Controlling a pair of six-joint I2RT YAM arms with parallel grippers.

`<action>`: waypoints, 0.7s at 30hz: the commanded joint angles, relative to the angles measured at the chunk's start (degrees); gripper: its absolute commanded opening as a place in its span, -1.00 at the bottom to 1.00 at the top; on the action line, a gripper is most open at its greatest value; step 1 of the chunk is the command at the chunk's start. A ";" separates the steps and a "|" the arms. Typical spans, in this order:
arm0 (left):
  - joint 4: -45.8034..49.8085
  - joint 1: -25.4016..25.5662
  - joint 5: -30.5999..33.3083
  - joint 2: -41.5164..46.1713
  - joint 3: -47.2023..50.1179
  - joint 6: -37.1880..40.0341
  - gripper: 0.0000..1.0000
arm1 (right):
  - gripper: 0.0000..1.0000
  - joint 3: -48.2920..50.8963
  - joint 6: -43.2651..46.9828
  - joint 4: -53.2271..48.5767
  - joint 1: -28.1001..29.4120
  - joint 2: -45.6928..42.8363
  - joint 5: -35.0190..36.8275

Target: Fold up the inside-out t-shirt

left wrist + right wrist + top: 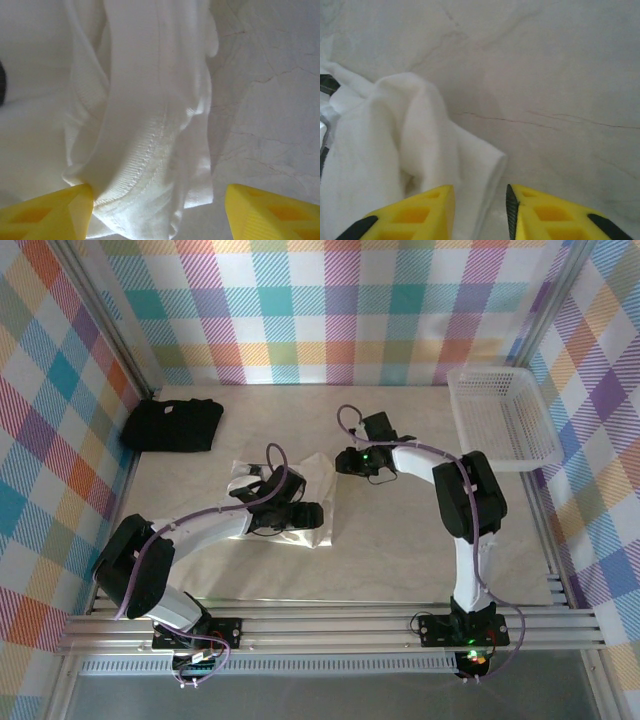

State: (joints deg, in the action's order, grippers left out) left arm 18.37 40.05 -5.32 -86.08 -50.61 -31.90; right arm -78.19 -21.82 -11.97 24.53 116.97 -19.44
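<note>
1. Now the left gripper (157, 195) hangs low over the inside-out t-shirt (318, 478), which lies bunched up on the table (400, 570), a bit left of the middle. Its yellow fingers (45, 212) stand wide apart with the hem between them. They hold nothing.
2. The right gripper (480, 187) sits at the shirt's right edge. Its fingers are close together with a cloth corner between them. I cannot tell if they pinch it.
3. I think this step is getting hold of the shirt, so it can be spread flat.
4. Next, the left fingers need to close on the hem. Then both arms should pull apart gently.
</note>
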 commanded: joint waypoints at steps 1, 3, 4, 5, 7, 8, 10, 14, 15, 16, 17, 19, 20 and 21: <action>4.70 0.79 5.55 1.20 -1.70 0.99 0.41 | -0.24 -0.21 3.62 -1.79 -0.20 -2.23 -1.62; 5.69 0.79 7.43 1.34 -1.22 0.66 0.45 | -0.19 0.18 3.74 -1.63 -0.19 -3.00 -3.21; 5.84 0.77 8.18 1.28 -1.17 0.48 0.49 | -0.18 0.43 3.68 -1.42 -0.20 -3.14 -3.70; 5.58 0.68 8.40 0.81 -1.17 0.74 0.52 | -0.17 0.77 3.53 -1.23 -0.19 -3.31 -4.09; 4.65 0.72 7.50 -0.49 -1.96 1.39 0.55 | -0.17 1.65 3.29 -0.43 -0.19 -3.50 -4.58; 3.76 0.78 6.51 -1.42 -2.48 1.89 0.56 | -0.17 2.01 3.17 -0.22 -0.19 -3.59 -4.70; 1.14 0.77 3.52 -2.63 -3.06 2.52 0.56 | -0.16 2.57 3.26 -0.10 -0.19 -3.67 -4.90; -4.92 1.07 -3.42 -4.63 -4.00 3.75 0.55 | -0.15 4.06 3.82 -0.12 -0.19 -4.52 -4.09; -5.34 1.12 -4.81 -5.06 -4.37 4.06 0.54 | -0.14 4.33 3.96 -0.18 -0.19 -4.84 -3.84; -5.45 1.40 -5.94 -5.19 -5.07 4.34 0.52 | -0.14 4.69 4.19 -0.39 -0.23 -5.35 -3.57; -5.89 2.15 -6.86 -4.85 -5.67 4.83 0.51 | -0.14 4.99 4.56 -0.59 -0.21 -5.85 -3.27; -6.75 4.16 -8.23 -3.63 -6.36 6.48 0.51 | -0.13 5.62 5.33 -1.36 -0.35 -7.17 -2.13; -6.90 5.17 -9.73 -3.48 -6.94 7.63 0.52 | -0.13 6.05 5.64 -1.74 -0.57 -8.02 -1.48; -6.67 5.97 -11.43 -3.84 -7.64 8.85 0.52 | -0.12 6.56 5.85 -1.75 -0.90 -8.80 -1.21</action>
State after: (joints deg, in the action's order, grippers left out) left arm 14.35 43.27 -10.79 -91.02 -55.68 -27.14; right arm -72.55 -18.31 -13.17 24.01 112.62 -21.58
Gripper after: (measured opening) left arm 0.760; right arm 0.436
